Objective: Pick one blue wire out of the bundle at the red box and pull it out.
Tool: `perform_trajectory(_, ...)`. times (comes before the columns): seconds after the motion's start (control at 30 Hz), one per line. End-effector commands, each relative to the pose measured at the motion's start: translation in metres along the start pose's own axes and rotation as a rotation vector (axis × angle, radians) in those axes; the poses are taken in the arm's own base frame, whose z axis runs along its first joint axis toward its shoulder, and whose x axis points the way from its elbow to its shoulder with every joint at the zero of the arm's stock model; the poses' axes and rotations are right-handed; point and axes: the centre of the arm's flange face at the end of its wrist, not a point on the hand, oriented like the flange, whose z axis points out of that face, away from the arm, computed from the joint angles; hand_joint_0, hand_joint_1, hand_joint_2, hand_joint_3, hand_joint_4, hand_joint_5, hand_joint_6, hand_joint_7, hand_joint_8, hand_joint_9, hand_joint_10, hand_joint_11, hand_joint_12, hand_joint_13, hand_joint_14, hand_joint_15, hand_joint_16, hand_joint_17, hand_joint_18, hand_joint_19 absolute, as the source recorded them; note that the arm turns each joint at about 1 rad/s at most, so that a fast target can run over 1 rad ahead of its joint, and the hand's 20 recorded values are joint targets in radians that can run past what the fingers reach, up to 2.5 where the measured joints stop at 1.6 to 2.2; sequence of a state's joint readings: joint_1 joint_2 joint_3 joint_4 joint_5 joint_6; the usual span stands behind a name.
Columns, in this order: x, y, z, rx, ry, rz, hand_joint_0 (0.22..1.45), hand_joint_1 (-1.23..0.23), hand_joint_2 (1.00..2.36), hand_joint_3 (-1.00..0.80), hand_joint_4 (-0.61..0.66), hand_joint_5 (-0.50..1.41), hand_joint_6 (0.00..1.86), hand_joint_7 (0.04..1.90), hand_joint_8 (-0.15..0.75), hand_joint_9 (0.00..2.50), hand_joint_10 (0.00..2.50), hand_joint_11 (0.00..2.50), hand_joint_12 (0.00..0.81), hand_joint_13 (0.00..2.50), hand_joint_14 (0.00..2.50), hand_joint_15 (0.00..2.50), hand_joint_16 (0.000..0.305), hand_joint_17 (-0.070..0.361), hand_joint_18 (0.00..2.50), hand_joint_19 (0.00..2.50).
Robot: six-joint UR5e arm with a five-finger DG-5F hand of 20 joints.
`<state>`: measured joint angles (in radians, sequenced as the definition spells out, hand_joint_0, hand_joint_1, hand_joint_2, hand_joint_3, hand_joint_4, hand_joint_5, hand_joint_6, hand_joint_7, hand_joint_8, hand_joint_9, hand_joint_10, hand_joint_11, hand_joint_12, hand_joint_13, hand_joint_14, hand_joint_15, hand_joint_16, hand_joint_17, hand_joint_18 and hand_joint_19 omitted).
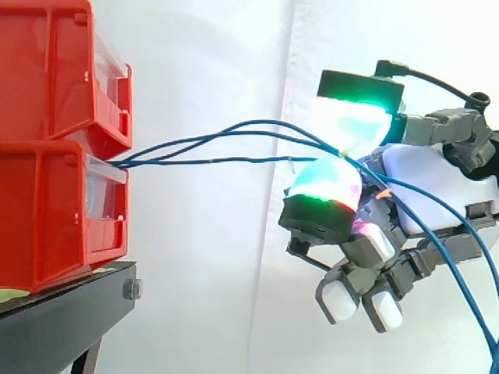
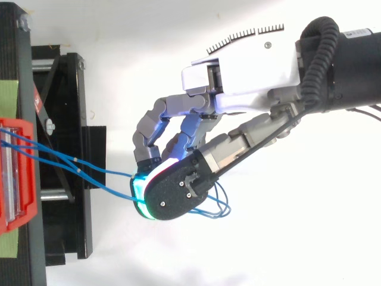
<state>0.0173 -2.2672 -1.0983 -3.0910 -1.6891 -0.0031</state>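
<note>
Glossy, probably plastic red bins (image 1: 54, 156)

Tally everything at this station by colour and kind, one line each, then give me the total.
Red bins: 2, one stacked on the other
Blue wires: 3, as far as the side view lets me trace them
Black stand: 1, under the bins
Robot hand: 1, pinching the wires between its glowing pads
Total: 7

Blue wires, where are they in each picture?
Side view: blue wires run from the red bins at left to the hand at right.
Top view: they cross from the red bins at the left edge to the hand in the middle.
Shared landmark: the red bins.
</note>
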Motion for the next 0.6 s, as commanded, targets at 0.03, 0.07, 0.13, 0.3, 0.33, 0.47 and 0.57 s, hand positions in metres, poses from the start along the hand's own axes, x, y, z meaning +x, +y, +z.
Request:
perform_trajectory(0.03, -0.003, 0.000, -0.001, 0.000, -0.013, -0.005, 0.57, -0.66, 1.02, -0.28, 0.17, -0.20, 0.90, 0.94, 0.328, 0.87, 0.02, 0.61, 0.418, 0.76, 0.02, 0.45, 0.055, 0.124, 0.69, 0.53)
perform_trajectory(0.07, -0.004, 0.000, -0.001, 0.000, -0.017, -0.009, 0.58, -0.68, 1.01, -0.29, 0.17, -0.20, 0.90, 0.94, 0.326, 0.87, 0.02, 0.60, 0.416, 0.76, 0.02, 0.45, 0.055, 0.124, 0.69, 0.53)
perform_trajectory(0.13, -0.005, 0.000, -0.001, 0.000, -0.025, -0.012, 0.60, -0.73, 1.01, -0.37, 0.17, -0.20, 0.90, 0.93, 0.320, 0.87, 0.01, 0.61, 0.409, 0.76, 0.02, 0.45, 0.054, 0.122, 0.70, 0.52)
perform_trajectory(0.3, -0.013, 0.000, -0.002, 0.001, -0.068, -0.012, 0.57, -0.73, 1.00, -0.50, 0.18, -0.19, 0.90, 0.89, 0.325, 0.88, 0.01, 0.61, 0.411, 0.77, 0.02, 0.45, 0.054, 0.122, 0.72, 0.51)
perform_trajectory(0.33, -0.013, 0.000, -0.002, -0.001, -0.066, -0.012, 0.55, -0.72, 1.00, -0.50, 0.18, -0.19, 0.89, 0.90, 0.329, 0.89, 0.01, 0.61, 0.416, 0.78, 0.02, 0.44, 0.055, 0.124, 0.72, 0.51)
perform_trajectory(0.47, -0.015, 0.000, -0.003, -0.003, -0.070, -0.012, 0.48, -0.66, 1.00, -0.50, 0.20, -0.18, 0.89, 0.89, 0.341, 0.90, 0.01, 0.61, 0.437, 0.79, 0.02, 0.45, 0.060, 0.135, 0.76, 0.50)
perform_trajectory(0.57, -0.016, 0.000, -0.003, -0.004, -0.071, -0.012, 0.48, -0.54, 1.00, -0.50, 0.19, -0.17, 0.88, 0.90, 0.346, 0.92, 0.01, 0.60, 0.437, 0.79, 0.02, 0.45, 0.060, 0.135, 0.74, 0.51)
